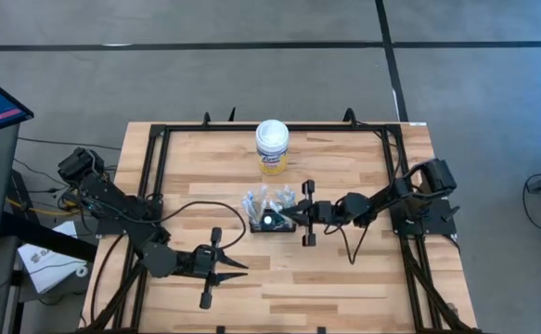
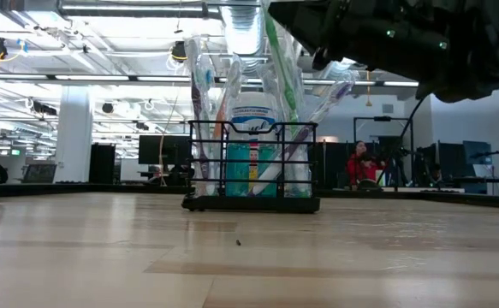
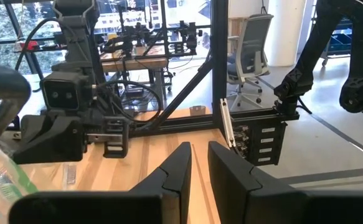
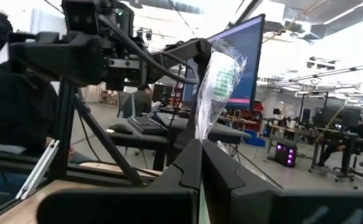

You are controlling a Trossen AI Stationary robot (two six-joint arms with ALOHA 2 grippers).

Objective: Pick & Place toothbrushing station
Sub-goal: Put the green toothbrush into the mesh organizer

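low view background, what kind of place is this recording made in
Most likely a large open robotics lab or workshop. Exposed ceiling ducting runs overhead, rows of monitors stand on benches behind the wooden table, and a person in red sits at a workstation.

The tabletop (image 1: pixel 344 278) is made of light wooden planks laid in butcher-block strips, and it is bordered by a black metal frame (image 1: pixel 159 139). Near the middle of the surface, the toothbrushing station (image 1: pixel 270 221) is stood: a small black wire-mesh caddy, filled with wrapped toothbrushes, as is seen in the low view (image 2: pixel 253 167). Behind it, toward the far edge and well apart from it, a round canister (image 1: pixel 272 147) with a white lid and a yellow label is set upright. A tiny dark speck (image 2: pixel 238 242) is seen on the wood in front of the caddy.
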